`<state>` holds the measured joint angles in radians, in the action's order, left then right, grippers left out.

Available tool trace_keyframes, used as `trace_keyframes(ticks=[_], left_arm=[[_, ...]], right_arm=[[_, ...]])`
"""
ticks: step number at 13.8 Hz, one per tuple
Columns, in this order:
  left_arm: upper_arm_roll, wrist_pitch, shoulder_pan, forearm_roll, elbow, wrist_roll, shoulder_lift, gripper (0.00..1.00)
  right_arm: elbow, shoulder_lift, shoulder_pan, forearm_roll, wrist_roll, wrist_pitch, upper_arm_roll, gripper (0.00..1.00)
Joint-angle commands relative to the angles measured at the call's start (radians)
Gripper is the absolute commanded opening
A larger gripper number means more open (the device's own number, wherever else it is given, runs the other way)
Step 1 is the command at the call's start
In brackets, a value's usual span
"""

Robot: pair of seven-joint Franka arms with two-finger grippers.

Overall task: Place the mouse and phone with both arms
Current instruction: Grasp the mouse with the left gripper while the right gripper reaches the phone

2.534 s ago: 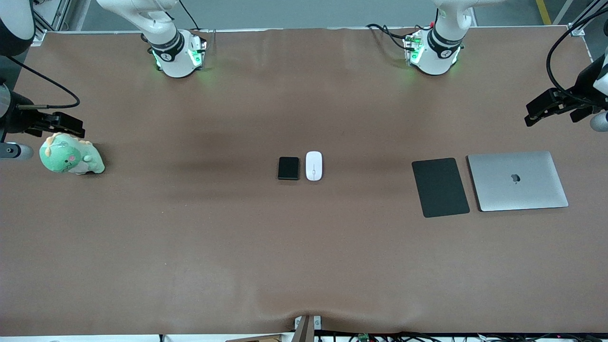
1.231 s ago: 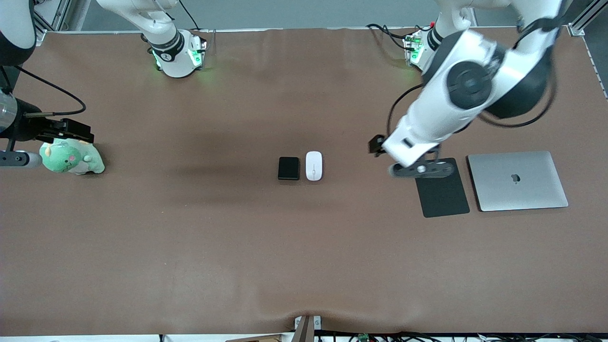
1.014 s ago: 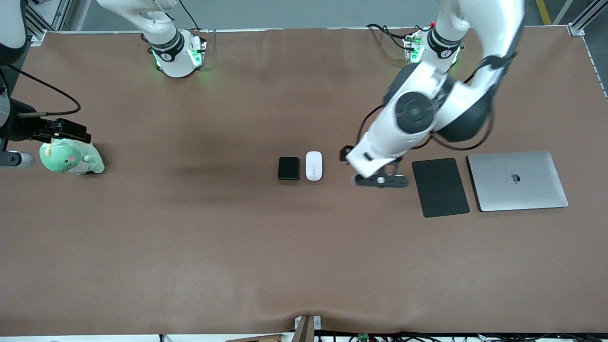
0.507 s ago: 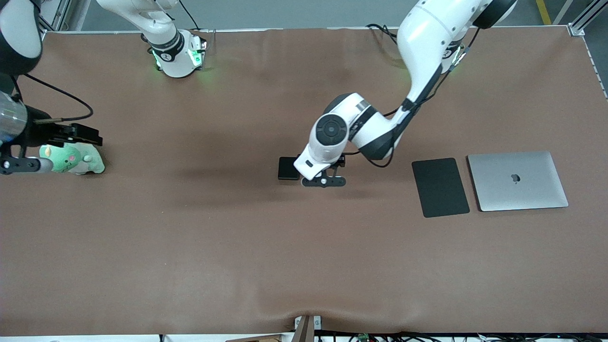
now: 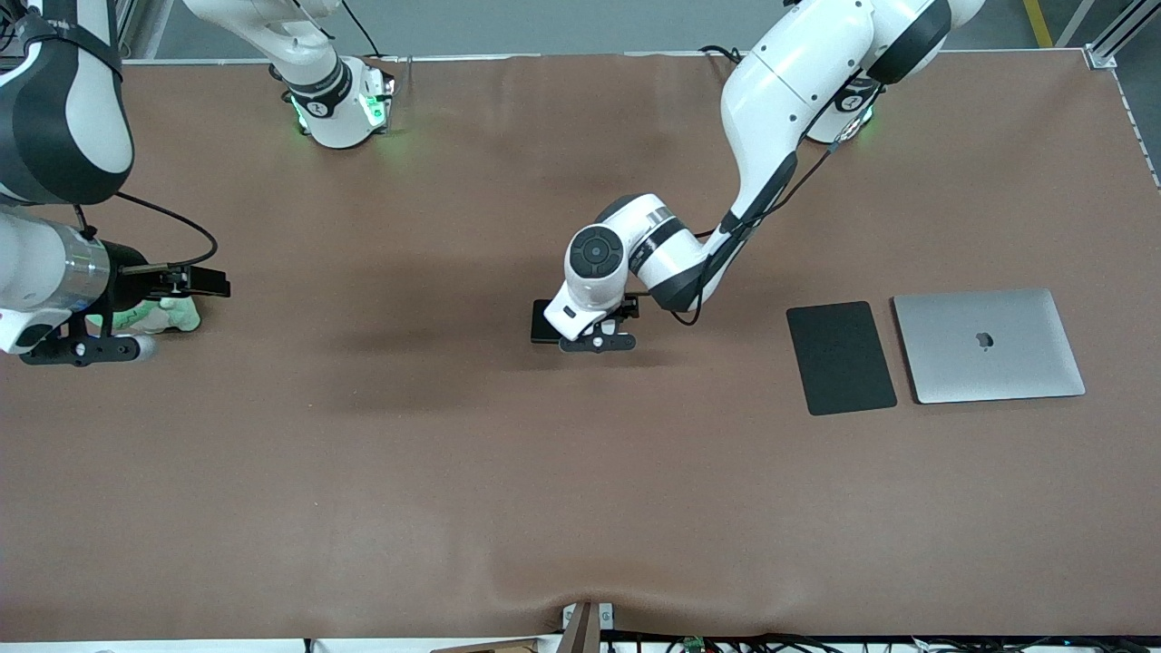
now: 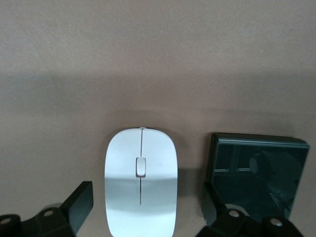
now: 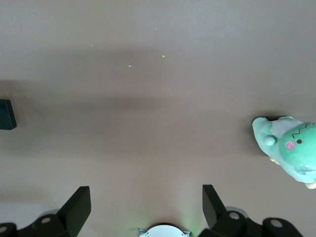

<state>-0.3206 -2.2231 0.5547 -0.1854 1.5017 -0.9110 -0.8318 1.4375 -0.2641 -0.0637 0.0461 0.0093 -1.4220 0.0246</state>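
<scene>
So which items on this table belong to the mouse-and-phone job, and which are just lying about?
Part of the job:
mouse, between the open left gripper fingers
phone, beside the mouse
right gripper, open, moving in toward mid-table

Lying about:
mouse pad
laptop
green plush toy

We find the mouse point(image 6: 141, 181) just beside the phone point(image 6: 256, 171) at mid-table. Toward the left arm's end lie the mouse pad point(image 5: 841, 357) and laptop point(image 5: 988, 345); the plush dinosaur point(image 7: 290, 150) sits toward the right arm's end.
</scene>
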Motion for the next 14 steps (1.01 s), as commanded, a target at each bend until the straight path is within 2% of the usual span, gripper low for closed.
trace_keyframes(ticks=[1,4,5,6,7,8,9,11,14], left_arm=[[0.009,-0.032,0.01,-0.032,0.017,-0.028,-0.009,0.94],[0.011,-0.032,0.01,-0.034,0.028,-0.029,-0.007,0.85],[0.009,-0.032,0.01,-0.034,0.028,-0.029,-0.007,0.76],[0.009,-0.032,0.011,-0.034,0.029,-0.031,-0.007,0.54],[0.009,-0.027,0.011,-0.034,0.028,-0.028,-0.006,0.28],[0.009,-0.017,0.01,-0.032,0.028,-0.028,0.0,0.1],[0.009,0.003,0.007,-0.032,0.023,-0.028,0.005,0.01],[0.014,0.07,-0.006,-0.032,0.017,-0.026,0.034,0.0],[0.009,0.264,-0.102,-0.035,0.02,0.026,0.156,0.0]], right_arm=[[0.018,0.0,-0.044,0.044,0.096,-0.009,0.001,1.0],[0.032,0.002,-0.071,0.073,0.159,-0.008,0.0,1.0],[0.038,0.002,-0.073,0.099,0.173,-0.009,0.0,1.0],[0.044,0.002,-0.073,0.133,0.205,-0.011,0.001,1.0],[0.05,0.002,-0.073,0.144,0.221,-0.014,0.0,1.0],[0.057,0.003,-0.079,0.144,0.222,-0.021,0.0,1.0],[0.064,0.005,-0.09,0.144,0.224,-0.024,0.0,1.0],[0.069,0.005,-0.097,0.146,0.251,-0.034,0.0,1.0],[0.069,0.005,-0.12,0.152,0.284,-0.052,0.0,1.0]])
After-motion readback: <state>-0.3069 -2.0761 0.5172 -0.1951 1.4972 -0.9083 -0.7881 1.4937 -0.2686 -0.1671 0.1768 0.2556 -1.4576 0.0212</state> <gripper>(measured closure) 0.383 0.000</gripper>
